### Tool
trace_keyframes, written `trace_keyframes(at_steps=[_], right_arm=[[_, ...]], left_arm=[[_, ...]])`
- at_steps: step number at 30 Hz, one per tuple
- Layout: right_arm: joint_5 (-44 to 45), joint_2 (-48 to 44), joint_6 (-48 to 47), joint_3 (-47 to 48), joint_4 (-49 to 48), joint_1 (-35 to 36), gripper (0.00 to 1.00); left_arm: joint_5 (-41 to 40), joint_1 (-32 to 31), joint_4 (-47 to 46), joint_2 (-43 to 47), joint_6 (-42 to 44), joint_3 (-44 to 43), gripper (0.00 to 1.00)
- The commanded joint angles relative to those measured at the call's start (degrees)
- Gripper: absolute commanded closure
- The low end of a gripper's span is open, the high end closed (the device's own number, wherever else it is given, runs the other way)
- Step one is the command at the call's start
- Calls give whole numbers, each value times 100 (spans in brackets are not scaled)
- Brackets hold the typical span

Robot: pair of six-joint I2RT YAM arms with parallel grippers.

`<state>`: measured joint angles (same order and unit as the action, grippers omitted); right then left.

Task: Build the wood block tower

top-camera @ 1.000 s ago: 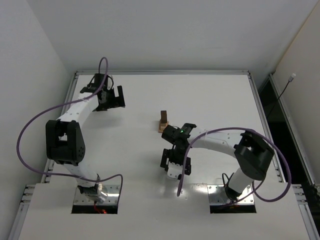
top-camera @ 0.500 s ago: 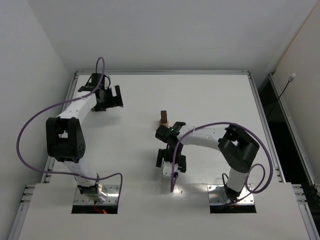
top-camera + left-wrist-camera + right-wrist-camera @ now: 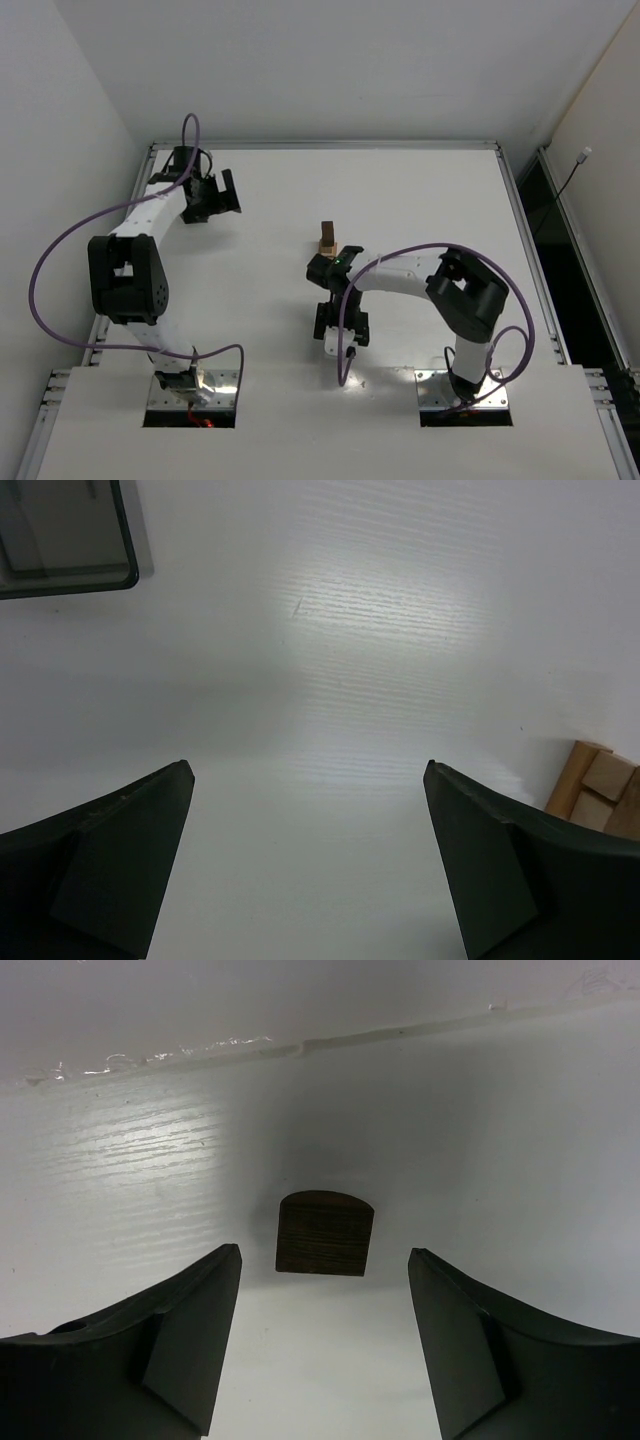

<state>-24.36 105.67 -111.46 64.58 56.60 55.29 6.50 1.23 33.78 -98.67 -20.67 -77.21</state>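
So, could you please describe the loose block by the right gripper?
On the white table, look toward the near edge, just ahead of the right gripper. The dark brown block lies alone there, one end rounded, apart from the tower stacked farther back.

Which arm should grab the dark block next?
Right. The right gripper hangs open over the dark block, a finger on either side. The left gripper is open too, but far off at the back left.

A: White table [image 3: 420, 190]. One dark brown block [image 3: 324, 1235] lies flat on it, between the right fingers [image 3: 190, 1330], just past the tips, touching neither.

B: Tan block stack [image 3: 598, 790] stands outside the left fingers [image 3: 500, 880], right-hand side.
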Motion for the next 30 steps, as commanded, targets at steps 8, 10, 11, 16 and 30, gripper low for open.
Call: trace_keyframes(at_steps=[8, 10, 11, 16, 30], right_arm=[[-113, 191, -210, 187, 106, 131, 37], [-113, 243, -210, 187, 106, 131, 37], [-113, 244, -210, 187, 106, 131, 37], [-60, 349, -210, 240, 106, 131, 39], [-7, 455, -96, 240, -61, 131, 80]], left_arm=[[264, 193, -65, -117, -69, -40, 0], [264, 193, -65, -117, -69, -40, 0], [264, 193, -65, -117, -69, -40, 0], [325, 246, -65, -170, -69, -40, 0], [325, 298, -65, -170, -69, -40, 0]])
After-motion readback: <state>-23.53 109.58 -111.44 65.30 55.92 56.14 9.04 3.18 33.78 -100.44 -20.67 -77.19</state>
